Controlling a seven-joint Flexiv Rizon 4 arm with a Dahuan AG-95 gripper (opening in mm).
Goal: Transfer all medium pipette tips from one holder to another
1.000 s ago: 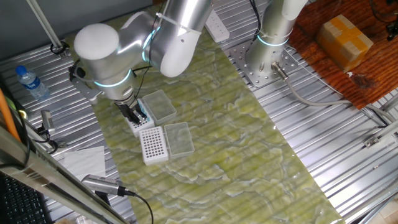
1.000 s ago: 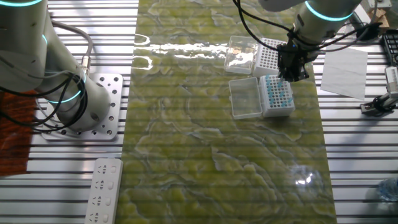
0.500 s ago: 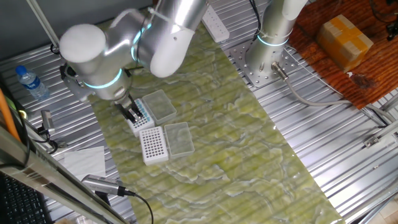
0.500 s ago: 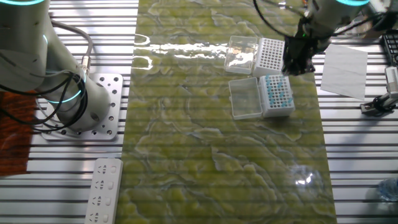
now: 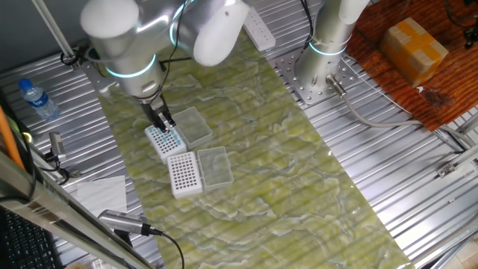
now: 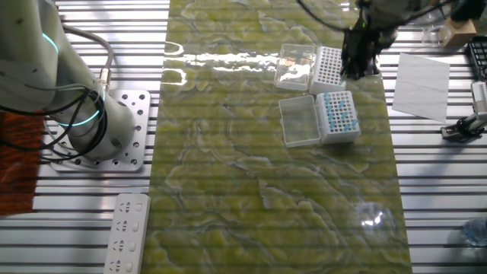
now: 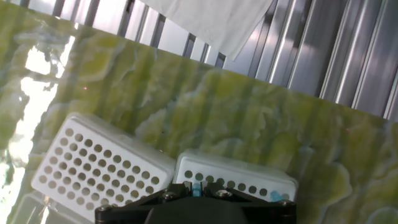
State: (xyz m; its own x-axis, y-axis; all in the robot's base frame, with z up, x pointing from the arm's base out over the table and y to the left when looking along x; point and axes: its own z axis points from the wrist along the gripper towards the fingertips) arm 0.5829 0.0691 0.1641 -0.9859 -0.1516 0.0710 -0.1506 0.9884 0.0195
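Observation:
A white holder with light-blue medium pipette tips (image 5: 163, 139) lies on the green mat; it also shows in the other fixed view (image 6: 340, 116). Beside it lies a white holder of bare dark holes (image 5: 184, 173) (image 6: 329, 67) (image 7: 99, 168). My gripper (image 5: 160, 119) (image 6: 358, 65) hangs raised above the tips holder (image 7: 236, 177). In the hand view the gripper (image 7: 197, 188) is shut on one light-blue tip, pinched between the jaws. Most of the tips holder is hidden under the hand there.
Two clear lids (image 5: 193, 125) (image 5: 215, 165) lie beside the holders. A white paper sheet (image 6: 422, 84) (image 7: 205, 22) lies off the mat. A water bottle (image 5: 36, 99), a second arm's base (image 6: 99, 129), a power strip (image 6: 129, 232) and a cardboard box (image 5: 414, 45) stand around.
My gripper has risen from the tips holder, with a blue tip between its jaws, and has shifted up in both fixed views. The holders and lids have not moved.

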